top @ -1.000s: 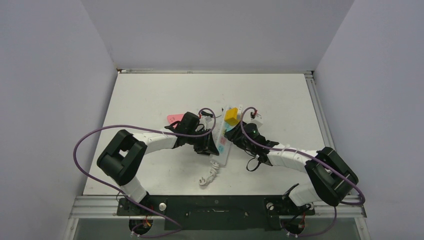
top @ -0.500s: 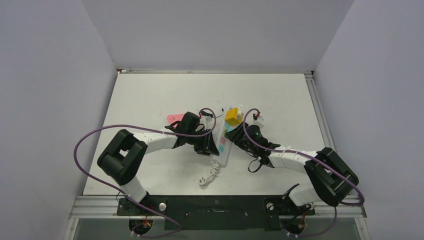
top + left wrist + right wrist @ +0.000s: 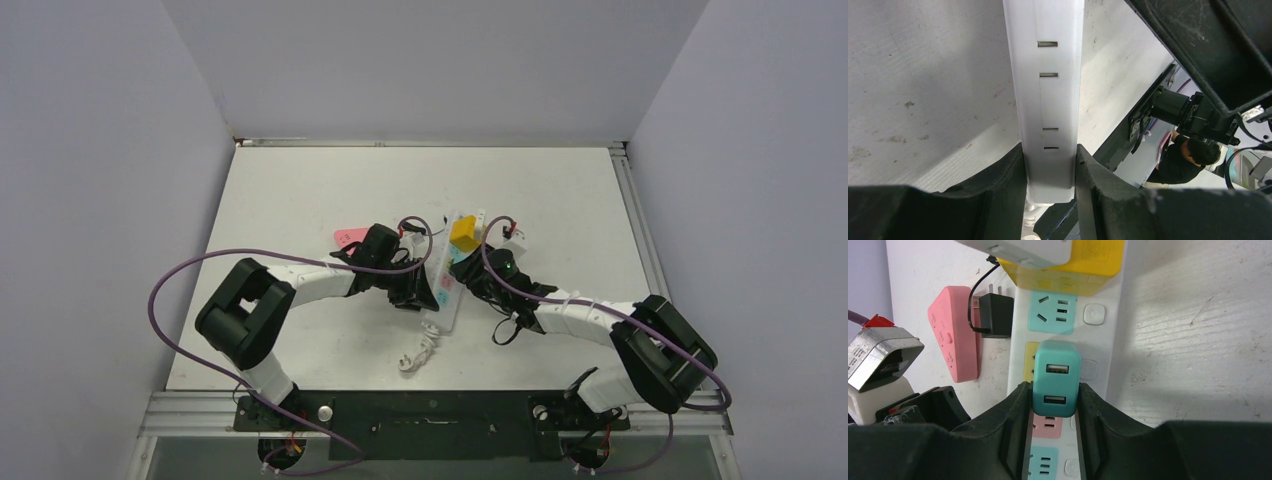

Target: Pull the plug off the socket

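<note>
The socket, a long white power strip (image 3: 446, 290) with pastel outlets, lies in the table's middle. My left gripper (image 3: 426, 291) is shut on the strip's near end; in the left wrist view the white side of the strip (image 3: 1050, 90) sits clamped between the black fingers (image 3: 1050, 170). My right gripper (image 3: 463, 271) is shut on a teal USB plug (image 3: 1055, 377), which stands over the strip's yellow outlet (image 3: 1029, 367). I cannot tell whether its prongs are still in. A yellow plug (image 3: 463, 232) sits at the strip's far end and also shows in the right wrist view (image 3: 1068, 270).
A pink adapter (image 3: 953, 332) and a black plug (image 3: 993, 315) with a thin cord lie left of the strip. The strip's short white cord (image 3: 416, 352) coils toward the near edge. Grey walls close the table on three sides.
</note>
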